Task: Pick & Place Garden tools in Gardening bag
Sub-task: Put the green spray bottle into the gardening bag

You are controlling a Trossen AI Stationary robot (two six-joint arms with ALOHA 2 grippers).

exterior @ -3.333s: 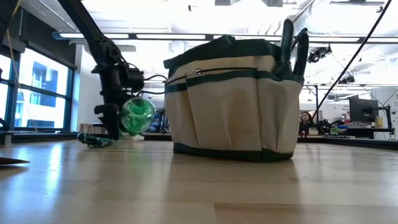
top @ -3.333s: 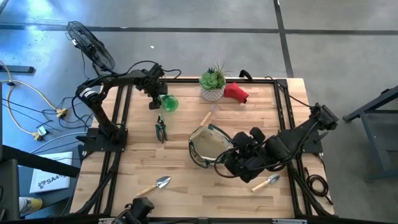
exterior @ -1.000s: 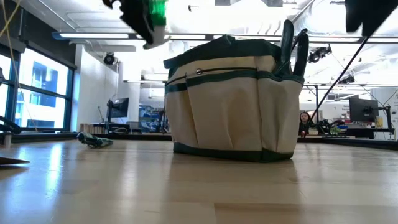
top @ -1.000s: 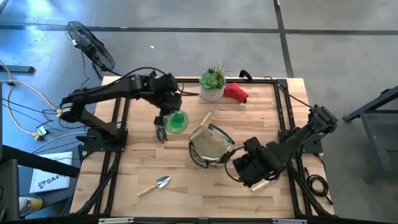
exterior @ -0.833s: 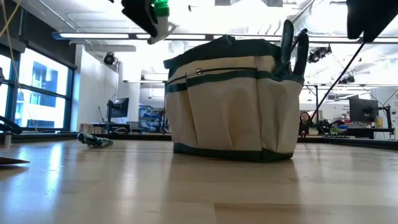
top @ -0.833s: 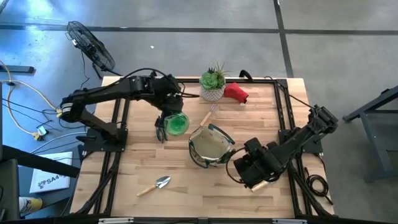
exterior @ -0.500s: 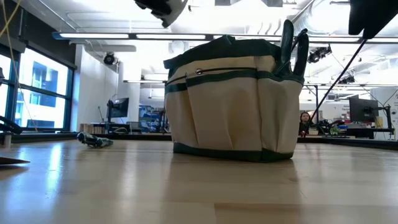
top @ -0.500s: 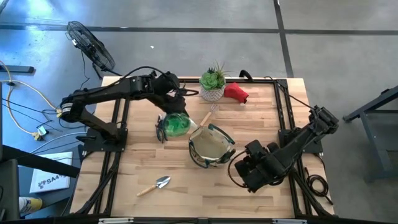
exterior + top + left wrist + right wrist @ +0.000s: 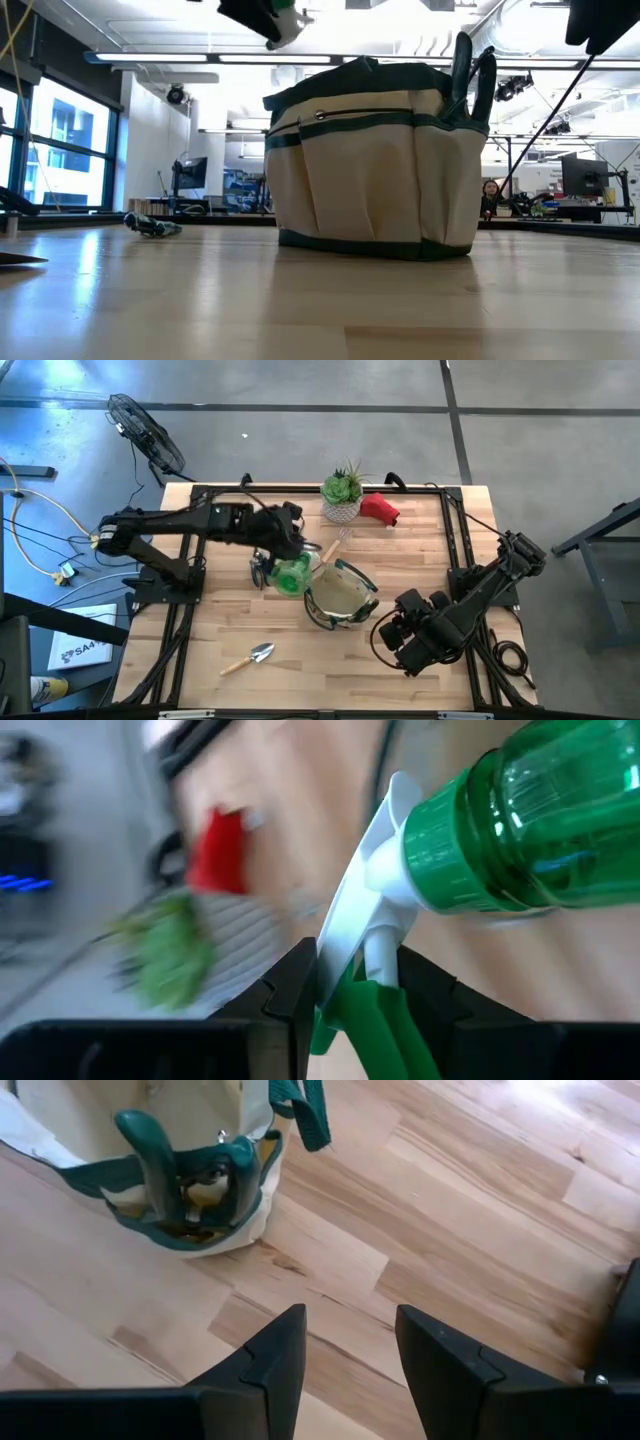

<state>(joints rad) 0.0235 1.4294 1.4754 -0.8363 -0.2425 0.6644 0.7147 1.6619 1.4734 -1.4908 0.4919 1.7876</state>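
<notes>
The green spray bottle (image 9: pixel 293 575) hangs in the air just left of the tan, green-rimmed gardening bag (image 9: pixel 338 595), above rim height in the low view. My left gripper (image 9: pixel 360 985) is shut on its spray head. My right gripper (image 9: pixel 350 1350) hovers open to the right of the bag, with only bare wood between its fingers. Green-handled pruners (image 9: pixel 190 1165) stick up out of a bag pocket. Flat on the table lie a silver trowel (image 9: pixel 250 657), dark pruners (image 9: pixel 259 568) and a wooden-handled tool (image 9: pixel 330 550). A red soft item (image 9: pixel 380 508) lies at the far edge. My left gripper pinches the bottle's spray head between its two fingers, at the green trigger and white nozzle piece (image 9: pixel 372 955) just below the cap. The fingers slant down from the table's left. The bottle is lifted clear, its body (image 9: pixel 545 830) jutting out beyond the fingertips, tilted.
A spiky green plant in a white pot (image 9: pixel 342 495) stands at the far edge, behind the bag. A black frame rail (image 9: pixel 460 550) runs around the tabletop. Bare wood lies in front of the bag and at the near left around the trowel.
My left gripper has carried the spray bottle toward the table's right, from over the dark pruners to the bag's left rim, rolling its wrist so the bottle has turned about. The bottle stays lifted clear. The bag has kept still.
</notes>
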